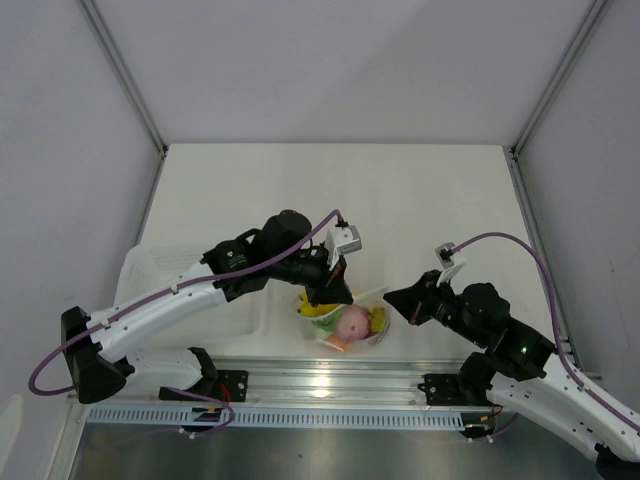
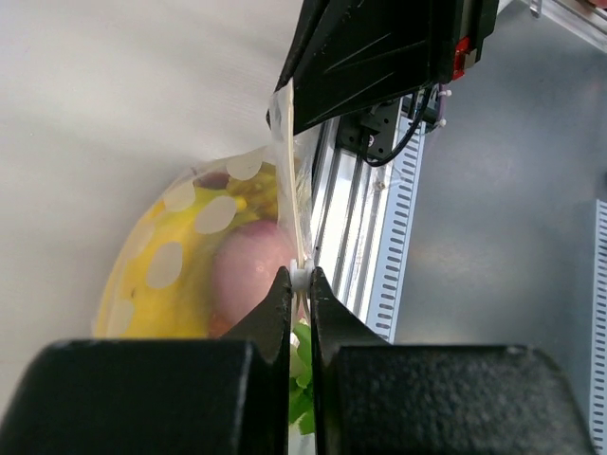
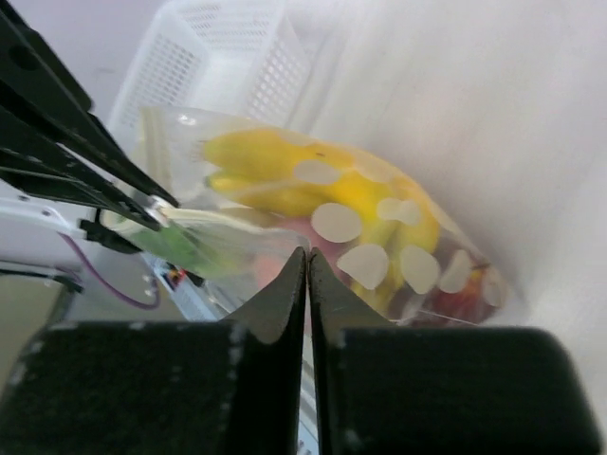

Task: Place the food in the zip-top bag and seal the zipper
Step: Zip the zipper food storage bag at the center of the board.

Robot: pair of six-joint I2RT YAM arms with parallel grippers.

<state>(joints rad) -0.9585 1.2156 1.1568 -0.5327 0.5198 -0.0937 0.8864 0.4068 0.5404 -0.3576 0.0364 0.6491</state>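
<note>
Bag [image 1: 350,325]: clear, crinkly, white-dotted, bulging | left claw [image 2: 299,277] pinching zipper [image 2: 296,199] | right claw [image 3: 307,254] pinching zipper

Behind the silver rail [image 1: 330,380], my left arm [image 1: 170,295] and right arm [image 1: 560,400] show white shells, black joints. Purple cables [image 1: 510,237] trace both.
</note>
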